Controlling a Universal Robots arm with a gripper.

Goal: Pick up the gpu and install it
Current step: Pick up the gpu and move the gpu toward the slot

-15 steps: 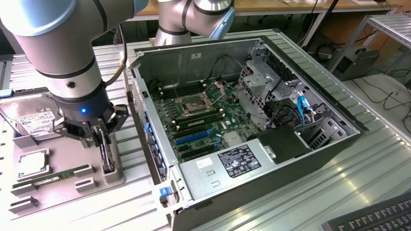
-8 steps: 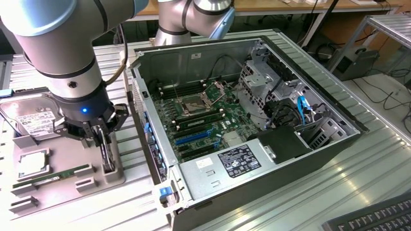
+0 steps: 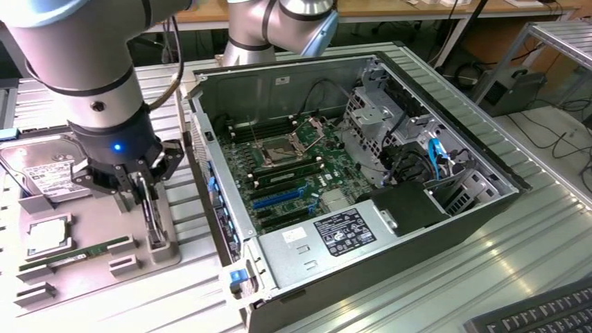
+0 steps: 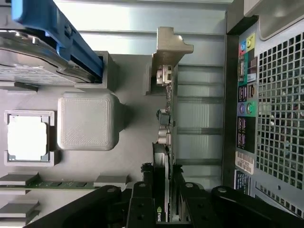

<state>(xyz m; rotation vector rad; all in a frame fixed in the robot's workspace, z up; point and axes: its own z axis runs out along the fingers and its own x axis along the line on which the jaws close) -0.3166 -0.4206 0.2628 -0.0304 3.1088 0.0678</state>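
A ribbed metal tabletop point(image 3: 518, 229) lies in front — behind it, a wooden desk point(image 3: 389, 8) and floor cables point(image 3: 555, 132).

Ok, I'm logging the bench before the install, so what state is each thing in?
gpu, upright on edge in its slot on the tray, not in the case.
gripper, down at the gpu's top edge; gripping it.
case, on its side, panel off, inside exposed.
hard drive, upright on the tray.
CPU, flat in its tray pocket.
RAM, lying in its tray holders.
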